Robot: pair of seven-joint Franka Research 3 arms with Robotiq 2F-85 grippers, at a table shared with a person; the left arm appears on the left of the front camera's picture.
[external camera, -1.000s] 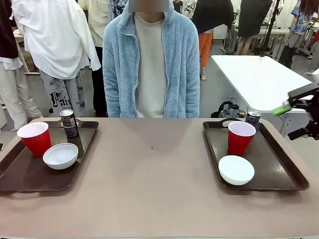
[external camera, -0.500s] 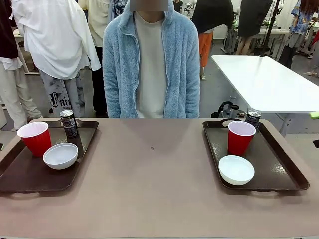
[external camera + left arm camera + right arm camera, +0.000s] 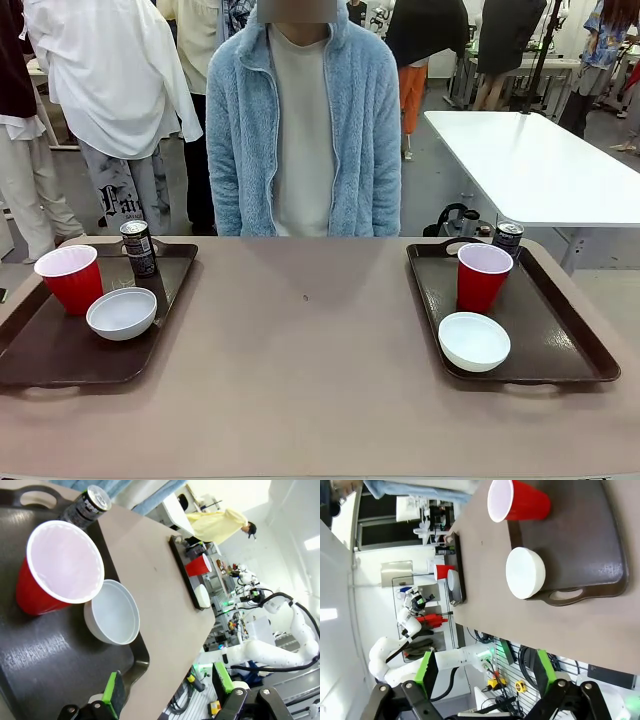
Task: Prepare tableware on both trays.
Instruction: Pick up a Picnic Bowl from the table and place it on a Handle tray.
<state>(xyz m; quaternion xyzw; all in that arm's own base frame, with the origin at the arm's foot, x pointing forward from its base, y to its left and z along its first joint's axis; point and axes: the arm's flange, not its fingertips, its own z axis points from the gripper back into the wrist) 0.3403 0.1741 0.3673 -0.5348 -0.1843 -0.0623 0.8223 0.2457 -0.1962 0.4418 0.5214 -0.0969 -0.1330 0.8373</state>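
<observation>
Front view: each tray (image 3: 60, 350) (image 3: 570, 345) carries a red cup (image 3: 70, 279) (image 3: 482, 276), white bowl (image 3: 121, 313) (image 3: 474, 341) and can (image 3: 139, 248) (image 3: 508, 238). The wrist views add the left gripper (image 3: 167, 690) and right gripper (image 3: 485, 672), both with jaws apart and empty, away from the table

Both grippers — left gripper (image 3: 167, 690) and right gripper (image 3: 482, 672) — hang with green-padded fingers (image 3: 427, 672) spread wide, gripping nothing.

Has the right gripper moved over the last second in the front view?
Yes. A second ago it hung past the right tray's far right corner; it then slid off toward the picture's right edge, away from that tray.
</observation>
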